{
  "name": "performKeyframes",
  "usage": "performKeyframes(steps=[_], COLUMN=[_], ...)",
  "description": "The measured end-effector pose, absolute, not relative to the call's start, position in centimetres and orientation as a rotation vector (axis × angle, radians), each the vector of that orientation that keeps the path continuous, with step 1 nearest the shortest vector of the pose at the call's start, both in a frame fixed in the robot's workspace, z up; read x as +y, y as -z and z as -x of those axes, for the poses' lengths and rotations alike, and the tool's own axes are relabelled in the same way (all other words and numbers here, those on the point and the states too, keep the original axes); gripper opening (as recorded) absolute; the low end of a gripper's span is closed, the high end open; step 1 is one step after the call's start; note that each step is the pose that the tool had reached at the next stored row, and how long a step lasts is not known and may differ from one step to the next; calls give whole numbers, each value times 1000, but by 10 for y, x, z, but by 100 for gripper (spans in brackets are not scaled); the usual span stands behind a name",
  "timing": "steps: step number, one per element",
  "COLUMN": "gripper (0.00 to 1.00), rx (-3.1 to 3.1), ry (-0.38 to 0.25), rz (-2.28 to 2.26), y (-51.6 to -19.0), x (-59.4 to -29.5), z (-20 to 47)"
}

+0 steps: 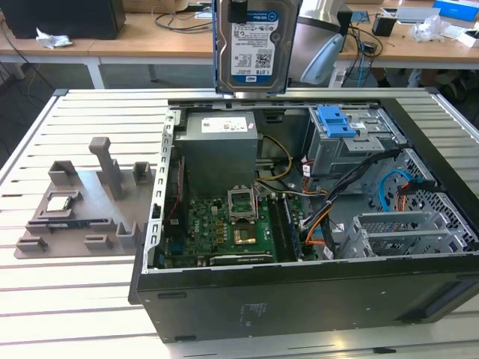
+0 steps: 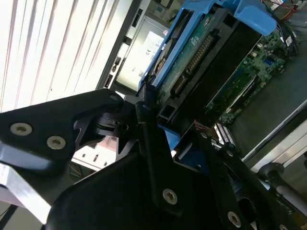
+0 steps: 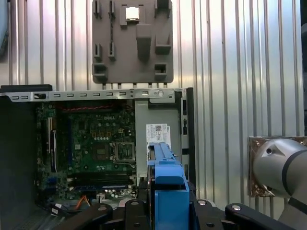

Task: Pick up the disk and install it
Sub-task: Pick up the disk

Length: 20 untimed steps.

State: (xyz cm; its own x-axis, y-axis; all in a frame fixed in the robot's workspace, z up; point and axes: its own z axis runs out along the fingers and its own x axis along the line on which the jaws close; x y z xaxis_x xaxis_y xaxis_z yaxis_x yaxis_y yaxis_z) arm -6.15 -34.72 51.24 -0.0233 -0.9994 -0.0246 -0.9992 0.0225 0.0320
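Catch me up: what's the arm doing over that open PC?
The arm's gripper is clamped on the disk, holding it upright in the air above the open computer case, roughly over the power supply box. Its label faces the exterior view. The disk is picked up but not installed. The grey drive cage, with a blue bracket on top, sits inside the case toward the exterior view's right.

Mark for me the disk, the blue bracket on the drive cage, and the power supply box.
disk [image 1: 254, 45]: exterior view, on its white-and-blue label.
blue bracket [image 1: 334, 121]: exterior view, on its top face.
power supply box [image 1: 217, 161]: exterior view, on its plain grey face.
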Motion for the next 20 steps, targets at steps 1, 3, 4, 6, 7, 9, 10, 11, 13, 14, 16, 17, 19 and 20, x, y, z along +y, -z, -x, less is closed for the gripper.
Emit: performKeyframes(steps=[1, 3, 4, 6, 7, 9, 10, 11, 13, 14, 16, 17, 19, 20], gripper=[37, 37, 37, 37, 37, 37, 37, 37, 37, 37, 37, 37, 37, 37], rx=[-2243, -2243, -2243, -2243, -2243, -2242, -2242, -2241, -2241, -2241, -2241, -2241, -2241, -2241], ry=[63, 63, 63, 63, 63, 64, 65, 66, 67, 67, 68, 68, 68, 68], rz=[-2192, -2192, -2192, -2192, -2192, -2191, -2191, -2191, -2190, -2190, -2190, -2190, -2190, -2190], y=[-512, -512, -512, -512, -512, -512, -511, -511, -511, -511, -511, -511, -511, -510], x=[-352, -364, -370, -377, -380, -387, -390, -394, -399, -401, -406, -408, -411, -414], z=[61, 61, 61, 59, 58, 53, 51, 47, 43, 41, 37, 35, 33, 30])
